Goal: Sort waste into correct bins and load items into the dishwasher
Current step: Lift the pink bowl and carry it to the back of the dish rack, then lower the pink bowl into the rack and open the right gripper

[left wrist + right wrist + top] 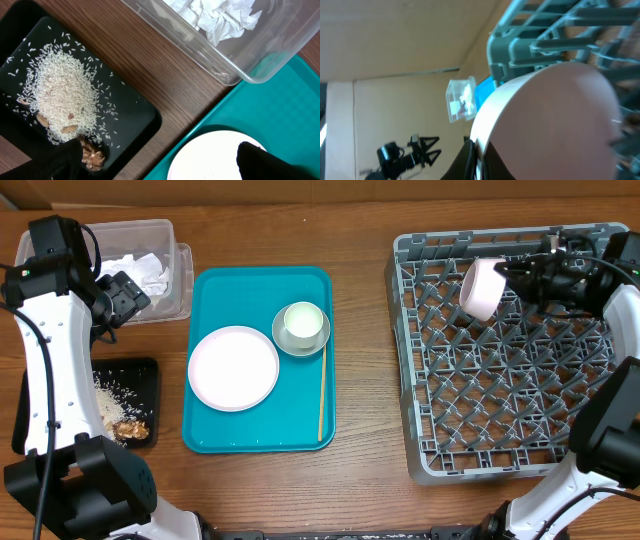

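Note:
My right gripper (508, 276) is shut on the rim of a pink bowl (481, 288) and holds it tilted over the back left of the grey dish rack (510, 450). In the right wrist view the bowl (560, 120) fills the lower middle of the frame, its rim pinched between my fingers (482, 160). My left gripper (122, 298) is open and empty between the clear bin (175, 285) of crumpled paper and the black tray (140, 375) of rice. The teal tray (215, 435) holds a white plate (233, 367), a cup on a saucer (301, 327) and a chopstick (322, 395).
The black tray (130, 120) holds rice and brown scraps. The clear bin (235, 45) stands at the back left with white paper inside. The plate (210, 160) edge shows under my left fingers. A cardboard wall runs along the back.

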Available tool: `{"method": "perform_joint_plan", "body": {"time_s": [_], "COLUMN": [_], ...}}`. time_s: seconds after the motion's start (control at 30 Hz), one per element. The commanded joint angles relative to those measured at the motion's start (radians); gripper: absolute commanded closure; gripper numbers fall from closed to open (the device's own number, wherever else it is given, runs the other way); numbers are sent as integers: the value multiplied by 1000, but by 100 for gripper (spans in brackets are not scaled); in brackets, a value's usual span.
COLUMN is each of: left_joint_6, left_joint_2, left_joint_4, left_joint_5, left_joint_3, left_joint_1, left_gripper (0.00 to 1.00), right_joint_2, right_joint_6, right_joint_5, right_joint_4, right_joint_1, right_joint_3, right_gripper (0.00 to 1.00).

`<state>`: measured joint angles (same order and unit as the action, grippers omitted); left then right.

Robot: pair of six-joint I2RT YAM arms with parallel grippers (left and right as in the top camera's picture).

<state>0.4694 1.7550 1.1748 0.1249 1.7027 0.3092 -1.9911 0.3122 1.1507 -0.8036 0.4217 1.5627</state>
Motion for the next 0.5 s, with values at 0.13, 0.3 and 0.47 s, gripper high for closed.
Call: {"method": "perform_joint_plan", "body": {"time_s": [0.13, 0.3, 0.47], "left_joint_6": [10, 10, 10], "left_joint_2": [-10, -10, -10], "left_joint_4": [-1, -1, -1], "left_joint_5": [13, 13, 13], "left_joint_3": [15, 15, 15], "left_joint_1": [-2, -2, -2], "left_gripper": [0, 0, 0], "right_joint_2": [11, 36, 87], "right_joint_6": [6, 7, 13], "right_joint_5": [-378, -574, -732], "right_joint_4": [-134, -260, -365], "right_joint_1": [92, 133, 135], "right_joint_3": [104, 190, 279], "right_gripper": [83, 80, 80]}}
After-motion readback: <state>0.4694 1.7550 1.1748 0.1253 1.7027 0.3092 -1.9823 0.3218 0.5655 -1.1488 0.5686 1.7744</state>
